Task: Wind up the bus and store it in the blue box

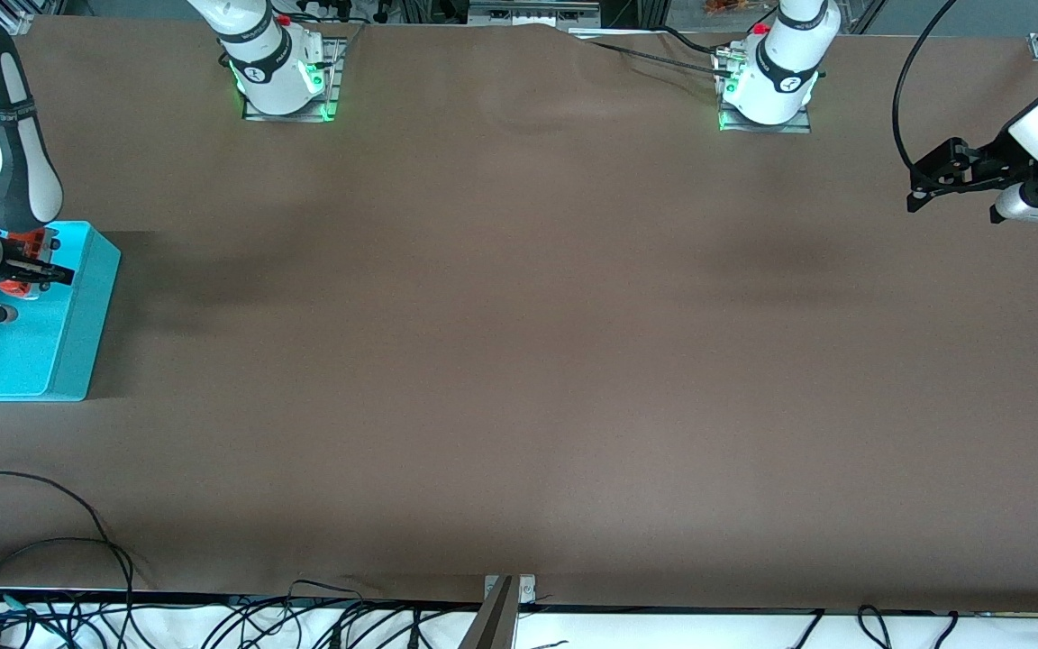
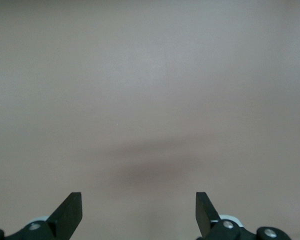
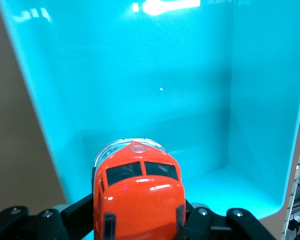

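Bus (image 3: 138, 192) clamped in right gripper (image 3: 140, 220) over blue box (image 3: 140, 90)

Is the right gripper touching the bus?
Touching. The right wrist view shows the right gripper with its fingers pressed against both sides of the bus, over the blue box.

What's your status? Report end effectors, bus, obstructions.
Right end effector shut on bus, over blue box. Left end effector open, waiting over bare table at its own end. Nothing visible inside the box.
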{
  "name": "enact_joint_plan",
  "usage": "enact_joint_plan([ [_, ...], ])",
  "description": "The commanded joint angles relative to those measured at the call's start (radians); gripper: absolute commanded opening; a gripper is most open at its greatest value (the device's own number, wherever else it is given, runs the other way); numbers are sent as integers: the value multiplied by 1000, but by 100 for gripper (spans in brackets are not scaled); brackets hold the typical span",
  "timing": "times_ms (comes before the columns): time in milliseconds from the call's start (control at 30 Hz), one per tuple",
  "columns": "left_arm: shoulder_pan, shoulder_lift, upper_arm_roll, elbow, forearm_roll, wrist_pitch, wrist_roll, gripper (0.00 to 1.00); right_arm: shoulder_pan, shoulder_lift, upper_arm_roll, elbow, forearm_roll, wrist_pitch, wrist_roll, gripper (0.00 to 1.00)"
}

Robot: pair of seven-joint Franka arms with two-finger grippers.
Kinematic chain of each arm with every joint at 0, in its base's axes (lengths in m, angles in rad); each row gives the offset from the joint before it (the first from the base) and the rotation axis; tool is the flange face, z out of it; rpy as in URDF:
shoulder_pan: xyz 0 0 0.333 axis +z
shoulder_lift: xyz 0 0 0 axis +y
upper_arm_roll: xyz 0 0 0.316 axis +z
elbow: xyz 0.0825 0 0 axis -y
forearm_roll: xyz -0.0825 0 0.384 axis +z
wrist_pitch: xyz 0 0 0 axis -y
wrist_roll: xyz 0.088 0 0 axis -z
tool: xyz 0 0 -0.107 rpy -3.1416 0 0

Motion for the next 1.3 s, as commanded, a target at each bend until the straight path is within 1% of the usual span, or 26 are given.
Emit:
enact_joint_plan([
  [0, -1, 16, 4, 35, -11, -22, -10, 100, -29, 28, -11, 26, -19, 3, -83, 0],
  [200, -1, 16, 4, 35, -11, -22, -9, 100, -32, 45, -56, 29, -29, 0, -136, 0],
  [300, -1, 16, 4, 35, -11, -22, -10, 100, -38, 61, -79, 29, -63, 10, -139, 0],
  [367, -1, 16, 4, 35, -11, -22, -10, 100, -41, 77, -85, 29, -86, 36, -139, 0],
  [500, -4, 16, 4, 35, -11, -22, -10, 100, -39, 119, -106, 32, -84, 96, -137, 0],
  [633, -4, 16, 4, 35, -11, -22, -10, 100, -41, 168, -106, 55, -78, 165, -119, 0],
  [800, -4, 16, 4, 35, -11, -22, -10, 100, -52, 214, -106, 100, -48, 182, -119, 0],
  [1000, -4, 16, 4, 35, -10, -22, -10, 100, -52, 248, -106, 101, -11, 221, -119, 0],
  [1267, -4, 16, 4, 35, -10, -22, -10, 100, -52, 266, -103, 101, 8, 234, -116, 0],
])
